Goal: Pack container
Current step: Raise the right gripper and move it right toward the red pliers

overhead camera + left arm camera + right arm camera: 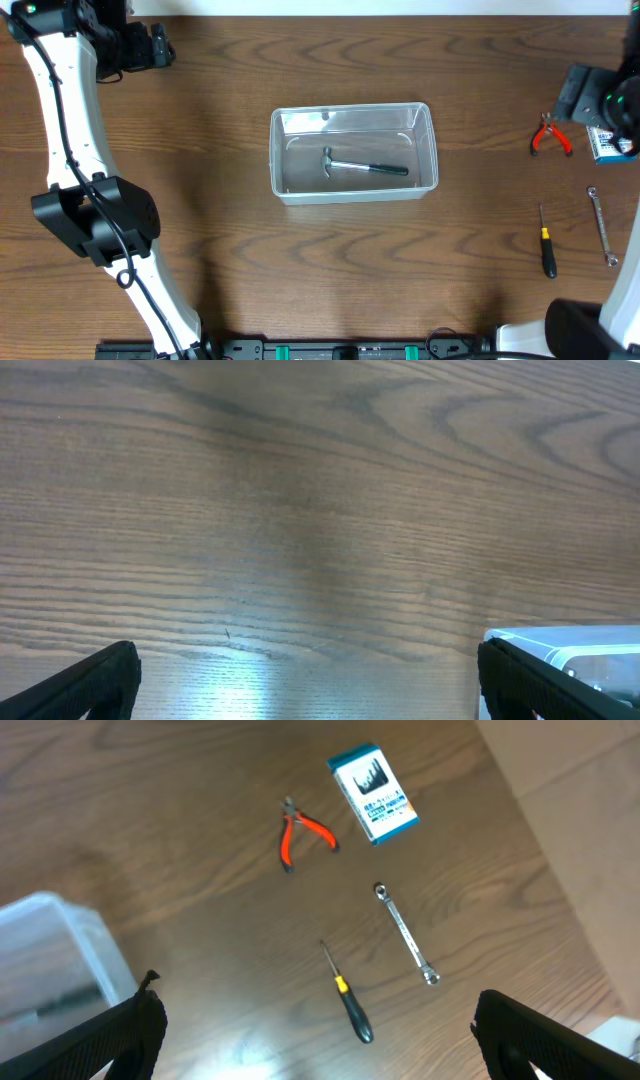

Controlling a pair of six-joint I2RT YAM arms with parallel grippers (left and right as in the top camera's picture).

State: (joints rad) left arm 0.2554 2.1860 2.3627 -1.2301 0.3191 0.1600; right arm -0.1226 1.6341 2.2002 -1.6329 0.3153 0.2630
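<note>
Hovering right claw (pixel 316 995) wide, empty, above pliers (pixel 293 820) right of container (pixel 276 150); left claw (pixel 305 670) wide too. Prob light, slick, thin-walled; I'd pinch its rim.

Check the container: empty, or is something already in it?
Not empty. A hammer lies flat inside the container; the pliers, wrench, screwdriver and small box lie outside on the table.

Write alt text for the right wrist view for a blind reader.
Four items lie on a wooden table: red-handled pliers, a blue-and-white box, a wrench and a black-handled screwdriver. A corner of the clear container shows at left, and the open right end effector frames the bottom edge.
</note>
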